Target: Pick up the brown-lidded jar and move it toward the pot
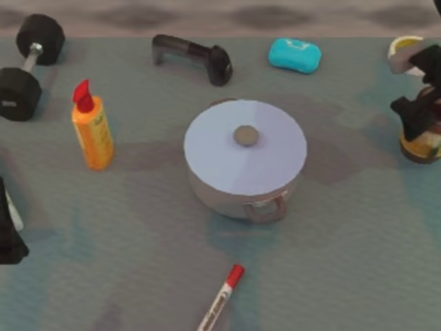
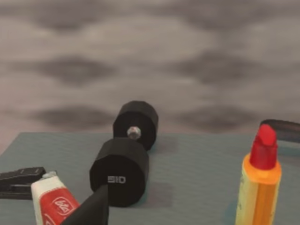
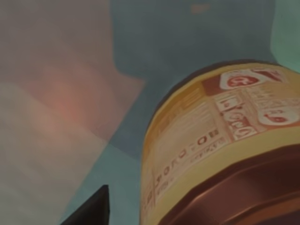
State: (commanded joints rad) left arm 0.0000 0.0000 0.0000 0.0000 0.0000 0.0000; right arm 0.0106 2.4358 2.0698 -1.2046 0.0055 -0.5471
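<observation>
The brown-lidded jar (image 1: 422, 149) stands at the table's far right edge, its yellow-orange label showing below my right gripper (image 1: 417, 118), which hovers right over it and hides its lid from above. In the right wrist view the jar (image 3: 220, 140) fills the frame, label and brown lid close up, and one dark fingertip (image 3: 91, 211) stands apart from its side; the gripper is open, and the other finger is hidden. The pot (image 1: 227, 200), grey with a pale blue lid and small knob, sits mid-table, well left of the jar. My left gripper (image 1: 10, 238) is parked open at the left edge.
An orange squeeze bottle (image 1: 93, 131) and a black dumbbell (image 1: 27, 65) lie at the left. A black handheld device (image 1: 196, 58) and a blue soap bar (image 1: 295, 55) sit at the back. A red-capped marker (image 1: 222, 296) lies in front. A white cup (image 1: 405, 48) stands behind the jar.
</observation>
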